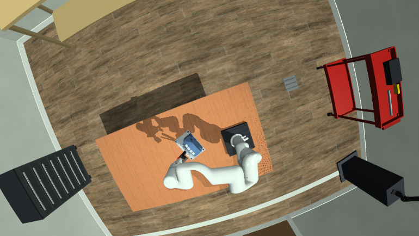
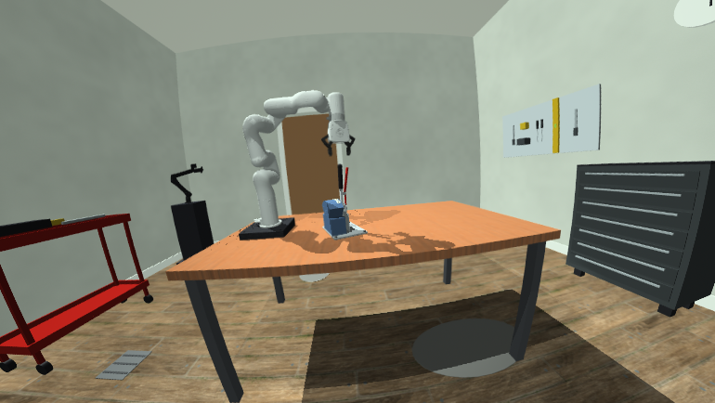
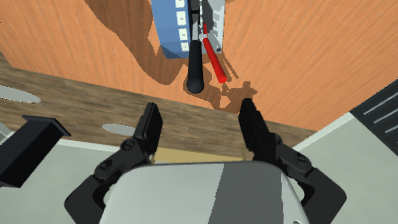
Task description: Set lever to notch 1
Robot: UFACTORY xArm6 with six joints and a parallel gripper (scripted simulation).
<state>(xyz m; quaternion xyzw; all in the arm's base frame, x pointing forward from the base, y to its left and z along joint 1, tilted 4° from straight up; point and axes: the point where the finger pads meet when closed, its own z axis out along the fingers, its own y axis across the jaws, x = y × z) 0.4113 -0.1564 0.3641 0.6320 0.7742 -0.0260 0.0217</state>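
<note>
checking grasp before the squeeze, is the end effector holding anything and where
Nothing is held. The end effector is open above the black handle and red bar, touching neither.
</note>
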